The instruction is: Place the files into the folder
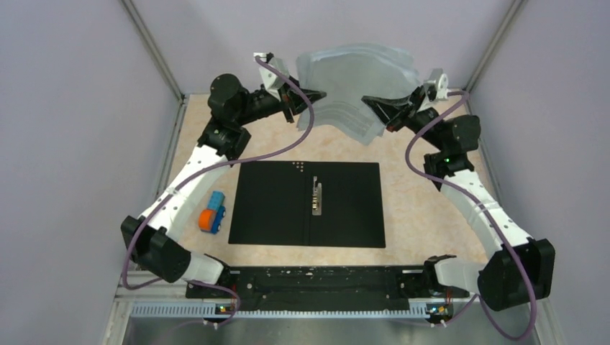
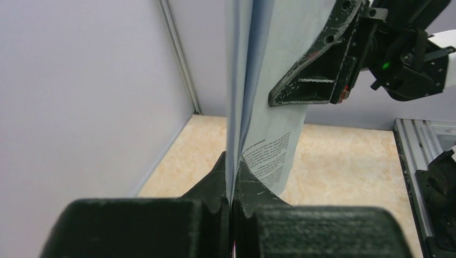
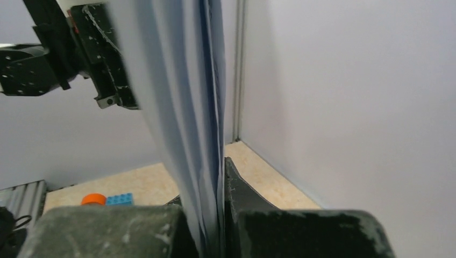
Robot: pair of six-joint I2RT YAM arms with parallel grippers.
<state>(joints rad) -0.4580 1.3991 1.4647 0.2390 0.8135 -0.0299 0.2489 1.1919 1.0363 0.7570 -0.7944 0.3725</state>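
Note:
The files (image 1: pixel 356 83) are a few white printed sheets held up in the air at the back of the table, sagging between both grippers. My left gripper (image 1: pixel 293 108) is shut on their left edge, and my right gripper (image 1: pixel 381 115) is shut on their right edge. In the left wrist view the sheets (image 2: pixel 269 107) rise edge-on from my shut left gripper (image 2: pixel 232 188). In the right wrist view they (image 3: pixel 183 107) stand in my shut right gripper (image 3: pixel 218 183). The folder (image 1: pixel 308 203) lies open and flat, black inside up, with its metal clip (image 1: pixel 317 198) at the spine.
A small orange-and-blue toy (image 1: pixel 211 211) lies left of the folder; it also shows in the right wrist view (image 3: pixel 106 199). Purple walls and metal posts enclose the back and sides. A black rail (image 1: pixel 309 284) runs along the near edge.

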